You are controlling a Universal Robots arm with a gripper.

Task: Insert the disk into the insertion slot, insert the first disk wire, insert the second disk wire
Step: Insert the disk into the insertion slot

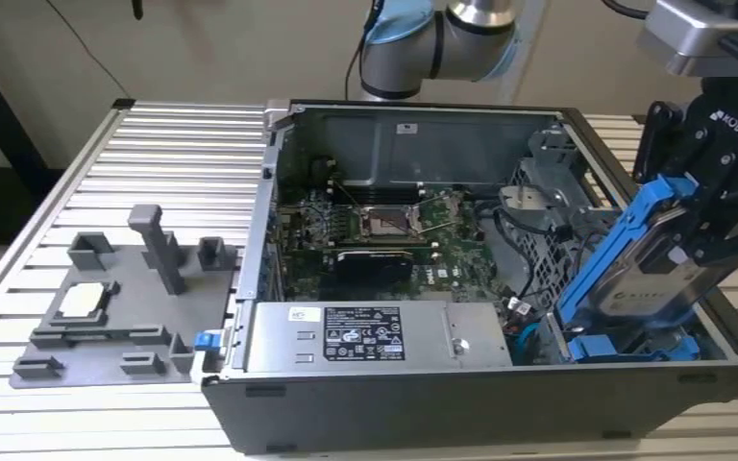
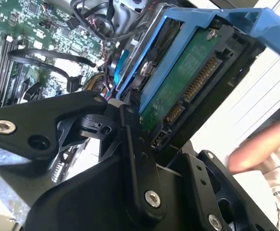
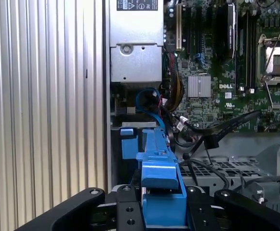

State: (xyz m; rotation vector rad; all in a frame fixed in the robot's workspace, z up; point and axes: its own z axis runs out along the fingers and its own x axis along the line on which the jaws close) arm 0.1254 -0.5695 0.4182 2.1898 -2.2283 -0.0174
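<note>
Open computer case (image 1: 472,403) on the ribbed metal table (image 1: 177,144). Inside I see a green motherboard (image 1: 382,226), a grey power supply (image 1: 343,336), and black cables (image 3: 226,126) running over a perforated cage (image 3: 226,167). Grey fixture plate (image 1: 100,317) beside the case, on the exterior view's left. Blurred hand (image 2: 260,149) in the second wrist view.

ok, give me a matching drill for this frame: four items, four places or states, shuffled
1 disk
2 power-supply box
3 grey fixture plate
4 motherboard

A on the table, outside the case
B tilted, held in the gripper
C flat on the case floor, centre
D along the case's near wall

Pairs: 1-B, 2-D, 3-A, 4-C
</note>
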